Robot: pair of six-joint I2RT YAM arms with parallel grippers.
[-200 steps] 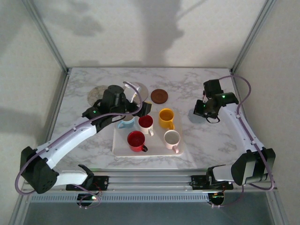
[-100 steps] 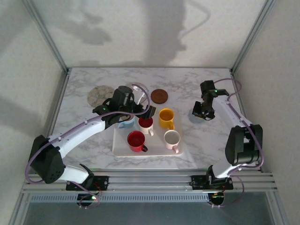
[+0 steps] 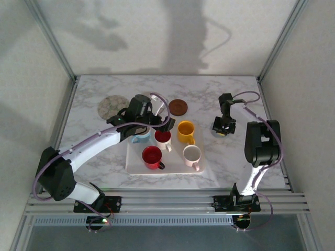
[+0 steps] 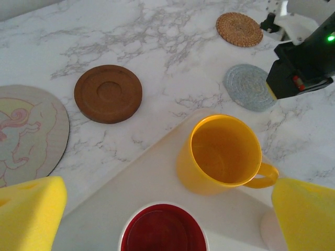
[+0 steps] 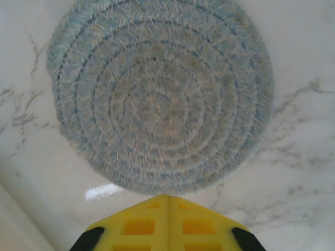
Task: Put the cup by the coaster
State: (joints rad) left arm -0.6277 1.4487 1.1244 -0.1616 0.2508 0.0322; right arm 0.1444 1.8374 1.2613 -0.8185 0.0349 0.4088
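While the left gripper [image 3: 163, 124] hangs over the far edge of the white tray [image 3: 134, 166], its yellow pads [image 4: 31, 214] spread wide and holding nothing, I count five cups on that tray. There is a glossy, empty yellow cup [image 4: 222, 154], a red-lined white cup [image 4: 163, 230] to its left, a red cup [image 3: 152, 157], a pale cup [image 3: 192, 155], and a light blue cup [image 3: 140, 138] half hidden under the arm. None of them stands on a coaster yet.

On the marble table [image 3: 235, 157] lie a smooth brown disc coaster [image 4: 108, 93], a coiled blue-grey woven coaster [image 5: 159, 94] and a round wicker coaster [image 4: 239, 29]. The right gripper [image 5: 167, 217], its pads pressed together, hovers at the woven coaster's edge.

Since a second ago the left arm has moved only slightly and the right gripper has come down. The cups have not shifted.
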